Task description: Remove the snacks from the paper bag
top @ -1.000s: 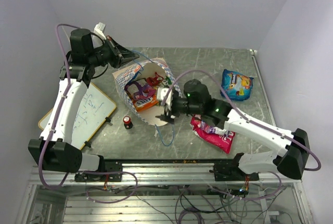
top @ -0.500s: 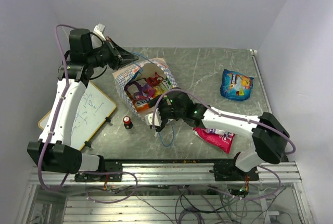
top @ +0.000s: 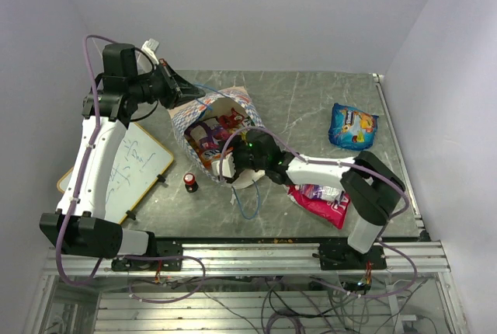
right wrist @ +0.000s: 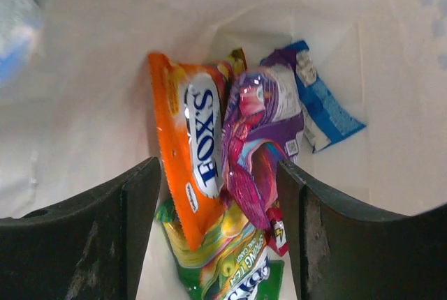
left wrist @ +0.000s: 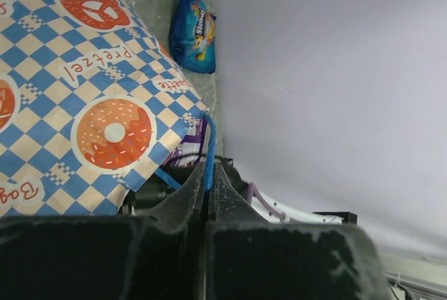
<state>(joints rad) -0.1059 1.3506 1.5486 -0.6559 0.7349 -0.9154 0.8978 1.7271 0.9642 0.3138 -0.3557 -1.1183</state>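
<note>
The paper bag (top: 220,113) lies on its side, its mouth facing the near edge. My left gripper (top: 180,92) is shut on its blue cord handle (left wrist: 209,143) and holds that side up; the checkered band (left wrist: 91,91) fills the left part of the left wrist view. My right gripper (top: 231,165) is open at the bag's mouth (right wrist: 218,174), reaching inside. Between and beyond its fingers lie snacks: an orange packet (right wrist: 187,157), a purple packet (right wrist: 262,129), a green packet (right wrist: 234,265) and a blue-white one (right wrist: 320,105). Nothing is gripped. A blue packet (top: 353,126) and a pink packet (top: 318,200) lie on the table.
A small red-capped bottle (top: 189,182) stands just left of the bag's mouth. A wood-framed whiteboard (top: 132,165) lies at the left. A loose blue cord (top: 247,203) trails from the bag toward the near edge. Walls close the table at the back and both sides.
My right arm has swung left and pushed its gripper into the bag's mouth, with its jaws a little narrower. The left gripper keeps hold of the handle, nearly still.
</note>
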